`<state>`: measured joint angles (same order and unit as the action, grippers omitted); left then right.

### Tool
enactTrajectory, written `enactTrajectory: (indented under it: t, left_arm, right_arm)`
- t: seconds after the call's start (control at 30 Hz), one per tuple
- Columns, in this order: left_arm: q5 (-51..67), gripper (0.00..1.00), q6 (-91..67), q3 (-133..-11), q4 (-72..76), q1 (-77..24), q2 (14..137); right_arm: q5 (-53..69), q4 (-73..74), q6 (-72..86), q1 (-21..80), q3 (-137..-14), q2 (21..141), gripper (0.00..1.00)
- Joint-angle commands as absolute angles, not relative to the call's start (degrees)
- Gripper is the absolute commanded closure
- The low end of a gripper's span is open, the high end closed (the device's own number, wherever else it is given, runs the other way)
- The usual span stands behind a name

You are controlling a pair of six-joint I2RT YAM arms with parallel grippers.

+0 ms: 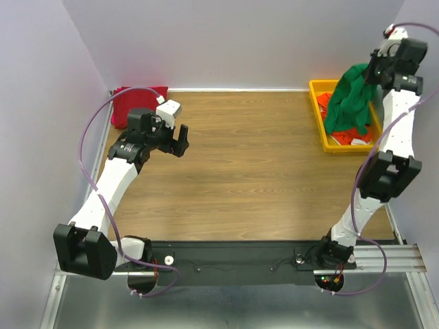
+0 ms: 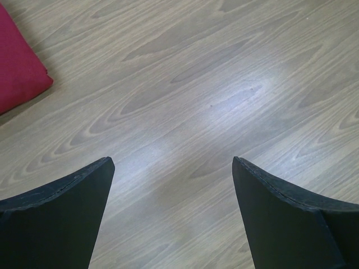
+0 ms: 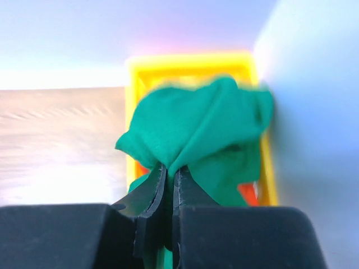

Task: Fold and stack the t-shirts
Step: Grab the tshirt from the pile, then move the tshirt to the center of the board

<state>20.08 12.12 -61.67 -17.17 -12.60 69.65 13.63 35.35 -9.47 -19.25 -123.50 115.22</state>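
Early: dark red t-shirt (image 1: 140,104) folded on table (image 1: 260,178); right tool (image 3: 170,175) pinching green t-shirt (image 1: 351,103) above yellow tray (image 1: 317,113); left tool (image 1: 180,139) agape, empty; rest unfolded.

R gripper (image 3: 170,171) is pinched tight on green shirt (image 3: 202,129), its 2 fingers nearly touching w/ a fold of cloth btwn them. Shirt bunches up in front of yellow tray (image 3: 190,60), all blurry. Orange-red cloth (image 3: 247,193) peeks out below shirt, in tray. Wood table (image 3: 56,140) beside tray, pale wall (image 3: 314,112) on other side.
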Motion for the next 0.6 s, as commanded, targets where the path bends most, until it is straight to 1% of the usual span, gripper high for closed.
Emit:
enactTrajectory:
  t: [0.0,0.13,0.23,0.37,0.5,0.57]
  left_arm:
    - [18.28,0.01,12.48,-65.82,-17.4,-11.87,68.38]
    - [19.24,0.01,12.22,-68.46,-18.54,-9.41,68.03]
    - [23.97,0.01,11.43,-70.57,-19.07,-5.03,67.24]
    - [28.91,0.01,10.81,-72.33,-18.9,-2.2,66.36]
    - [31.72,0.01,9.76,-73.91,-18.81,-0.44,65.48]
    - [32.95,0.01,9.67,-74.7,-18.9,-0.44,64.95]
  right_arm:
    - [24.59,32.17,-8.89,-19.69,-127.44,106.97,1.0]
    - [35.57,32.17,-5.11,-19.6,-127.62,101.96,1.0]
    - [46.63,31.64,1.64,-18.38,-129.28,97.75,1.0]
    - [51.4,27.43,7.72,-15.21,-130.96,95.19,0.99]
    - [52.82,21.28,16.32,-9.77,-130.52,91.77,0.99]
    - [54.13,17.34,19.93,-8.79,-130.26,91.14,0.99]
